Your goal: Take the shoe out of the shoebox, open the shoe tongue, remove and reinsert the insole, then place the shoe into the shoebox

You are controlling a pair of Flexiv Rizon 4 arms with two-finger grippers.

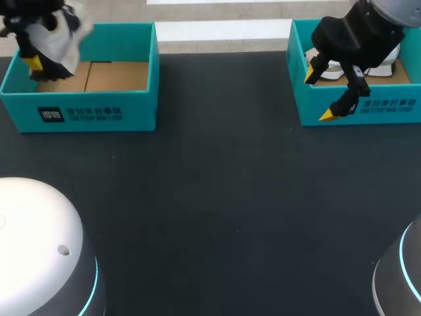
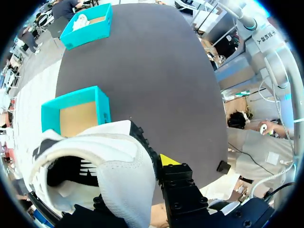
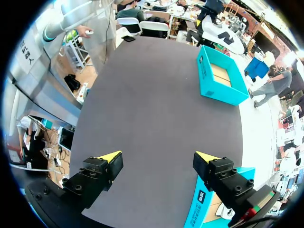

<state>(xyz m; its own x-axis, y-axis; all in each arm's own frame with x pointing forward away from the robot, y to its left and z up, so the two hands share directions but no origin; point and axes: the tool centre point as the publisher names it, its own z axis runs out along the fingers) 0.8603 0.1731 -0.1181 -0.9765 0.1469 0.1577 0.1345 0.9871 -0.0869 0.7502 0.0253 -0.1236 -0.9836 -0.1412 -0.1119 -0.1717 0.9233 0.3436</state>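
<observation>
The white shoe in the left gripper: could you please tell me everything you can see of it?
The white shoe looks like smooth leather or an imitation, with black trim and a dark lining. Its opening faces the wrist camera. The left gripper holds it by one side wall, with a yellow-tipped finger outside and the other finger hidden by the shoe. It hangs in the air over the far left corner of the teal shoebox and touches nothing else that shows.

I note my right gripper (image 3: 159, 156): black blocky fingers (image 3: 95, 173), recessed screws (image 3: 233, 182), yellow wedge tips (image 3: 110, 156). My left gripper (image 2: 164, 161) matches, black housing with screw heads. My left arm (image 1: 36, 230) and right arm (image 1: 402, 280) show glossy white shells with cyan light rings (image 1: 94, 283).
</observation>
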